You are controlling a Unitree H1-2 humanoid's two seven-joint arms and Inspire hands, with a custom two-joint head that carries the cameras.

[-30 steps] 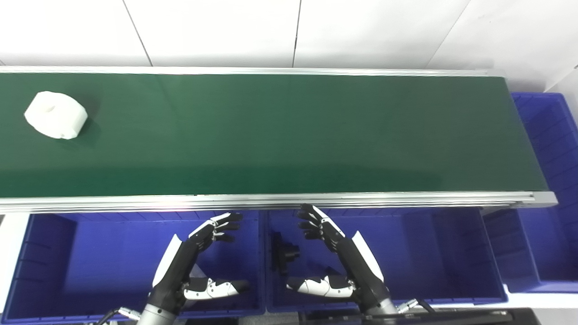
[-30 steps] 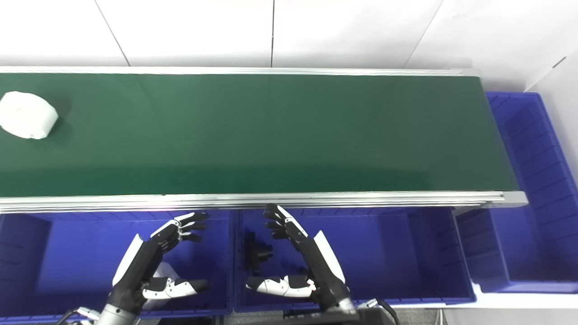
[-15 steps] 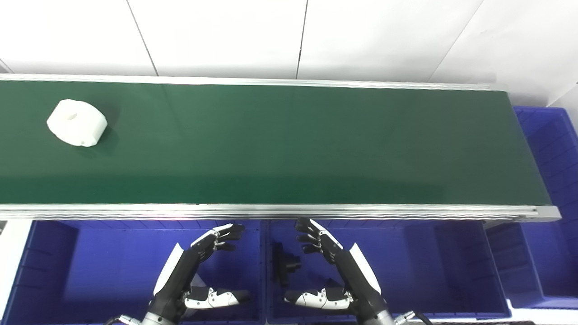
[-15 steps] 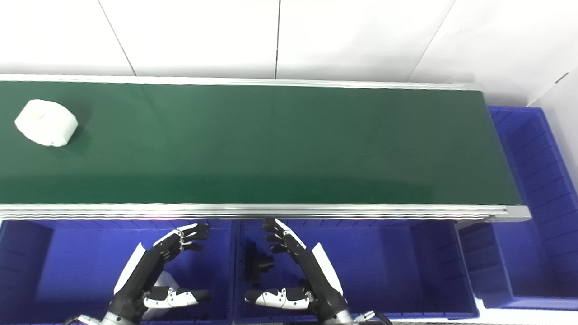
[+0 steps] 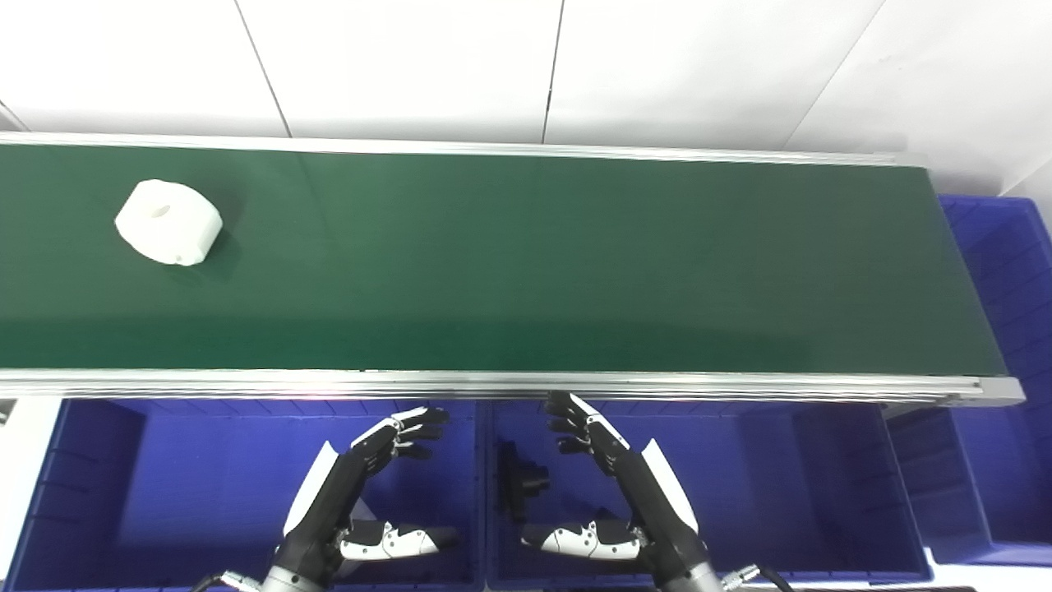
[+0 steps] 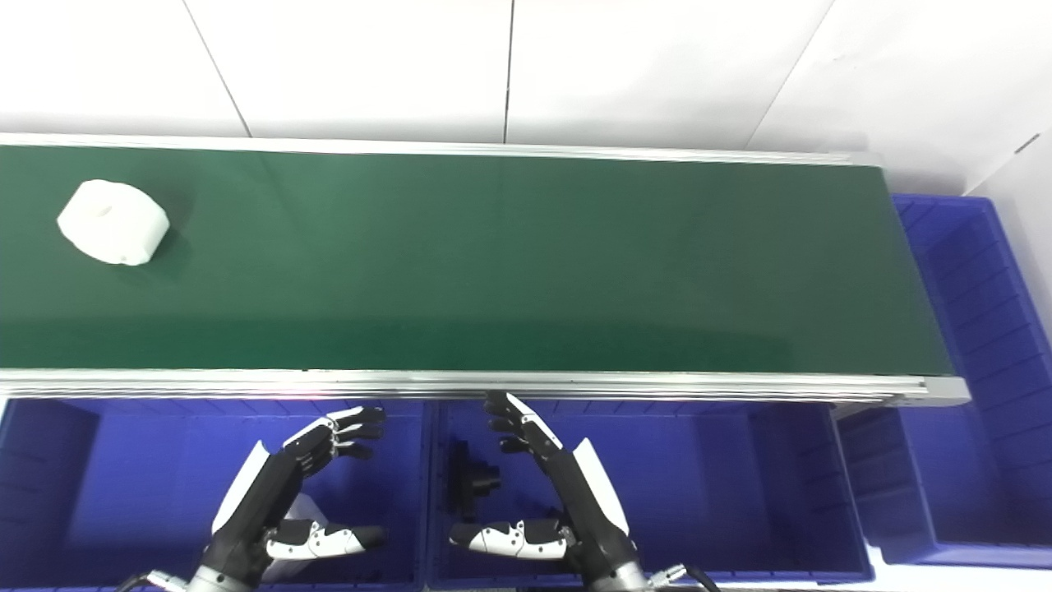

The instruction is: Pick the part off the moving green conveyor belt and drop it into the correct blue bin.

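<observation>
A white round part (image 5: 168,233) with a centre hole lies on the green conveyor belt (image 5: 534,263) at its far left. Both hands hover low over the blue bins, below the belt's near rail. My left hand (image 5: 357,485) is open over the left bin (image 5: 205,493), fingers spread, holding nothing. My right hand (image 5: 612,485) is open over the middle bin (image 5: 756,485), also empty. The white part (image 6: 113,233) sits far to the left of both hands.
A black part (image 5: 522,481) lies in the middle bin, by its left wall. Something white (image 6: 300,510) shows under my left hand in the left bin. Another blue bin (image 5: 1007,345) stands past the belt's right end. A white wall rises behind the belt.
The white part has travelled rightward along the belt. The camera has shifted a little, tilting the view. Both hands stay in nearly the same open pose.
</observation>
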